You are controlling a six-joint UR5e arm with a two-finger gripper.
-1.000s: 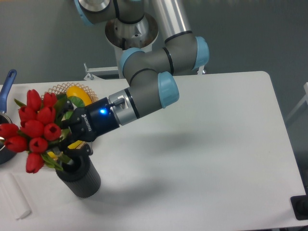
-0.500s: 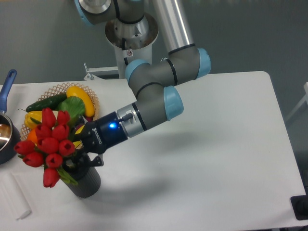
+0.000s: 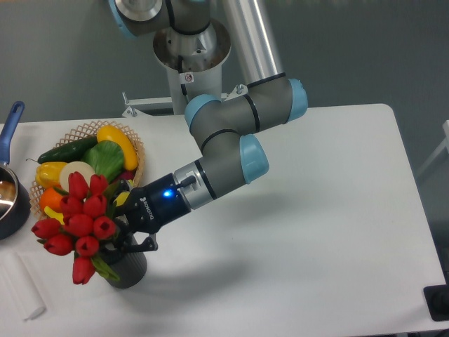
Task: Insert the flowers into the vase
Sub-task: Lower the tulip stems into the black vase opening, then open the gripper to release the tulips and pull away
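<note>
- Single fixed view from above and in front; white table [image 3: 316,210] fills most of the frame, grey wall behind.
- Arm [image 3: 235,133] reaching down and to the left from its base at top centre, wrist low over the left front part of the table, blue light lit on the black wrist body.
- Gripper [image 3: 121,235] at the top of the vase, fingers closed on the flower stems just under the blooms; finger tips partly hidden behind leaves and buds.
- Flowers [image 3: 78,223]: bunch of glossy red buds, held tilted, heads leaning out to the left and toward the front over the vase rim, one bud hanging lowest at the front left.
- Green leaves and stems visible under the buds, going down into the vase mouth; depth of the stems inside cannot be told.
- Vase [image 3: 130,269]: dark grey ribbed cylinder, upright on the table near the front left edge, mouth mostly covered by the bunch and the gripper.
- Wicker basket [image 3: 88,130] just behind the vase, holding a cucumber, a yellow pepper, green and other coloured pieces; the bunch overlaps its front edge in this view.
- Dark pot with blue handle [image 3: 10,126] at the far left edge, partly cut off.
- Flat white piece [image 3: 21,286] lying on the table left of the vase, apart from it.
</note>
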